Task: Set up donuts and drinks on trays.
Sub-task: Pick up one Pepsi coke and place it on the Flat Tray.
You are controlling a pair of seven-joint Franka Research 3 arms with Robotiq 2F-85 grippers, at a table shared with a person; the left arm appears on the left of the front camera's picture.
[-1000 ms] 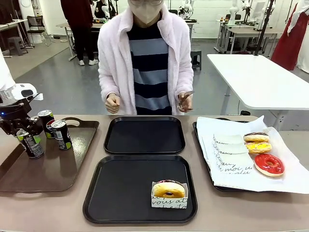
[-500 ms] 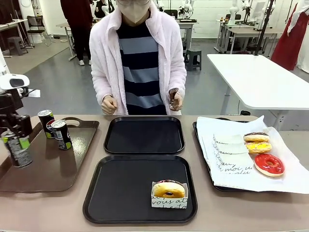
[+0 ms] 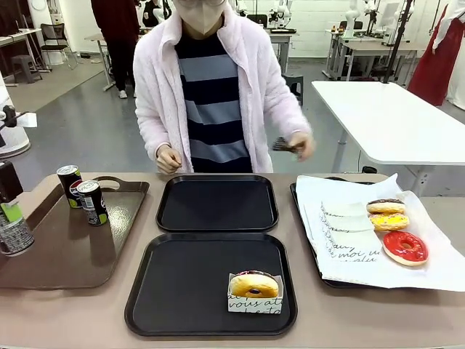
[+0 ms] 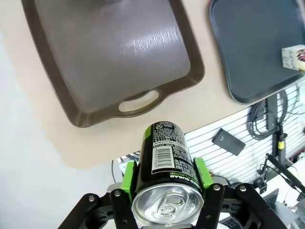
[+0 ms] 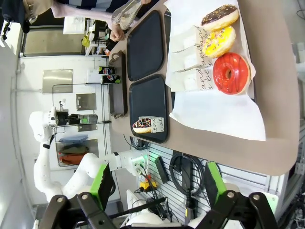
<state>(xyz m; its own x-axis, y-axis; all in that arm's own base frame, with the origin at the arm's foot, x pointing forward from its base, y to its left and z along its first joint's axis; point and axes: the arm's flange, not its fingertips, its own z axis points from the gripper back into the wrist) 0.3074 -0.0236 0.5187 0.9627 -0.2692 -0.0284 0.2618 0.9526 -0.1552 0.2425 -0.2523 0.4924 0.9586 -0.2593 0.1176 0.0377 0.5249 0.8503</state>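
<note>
- Now, the near black tray (image 3: pixel 145 291) on the desk (image 3: pixel 73 313) holds one donut (image 3: pixel 254 284) in a paper holder at its near-right corner. The left half is bare, which leaves room for a drink.
- Right gripper (image 5: pixel 158 183): fingers wide apart, empty.
- Left gripper (image 4: pixel 164 176): fingers clamped on a can (image 4: pixel 164 155) at the far left, by the left rim of the brown tray (image 3: pixel 73 254).
- Risk: the carry rightward crosses two raised rims, and a low can could clip one and tip. Set down too far right, it would crush the donut.
- Two spare cans (image 3: pixel 91 202) stand at the brown tray's far end.
- Far black tray (image 3: pixel 216 203) is bare.
- Three donuts (image 3: pixel 389 221) lie on the paper-lined tray (image 3: pixel 293 196), right.
- Person's hand (image 3: pixel 301 145) with tongs (image 3: pixel 283 145) is above the far right, so a crossing reach could collide with it.
</note>
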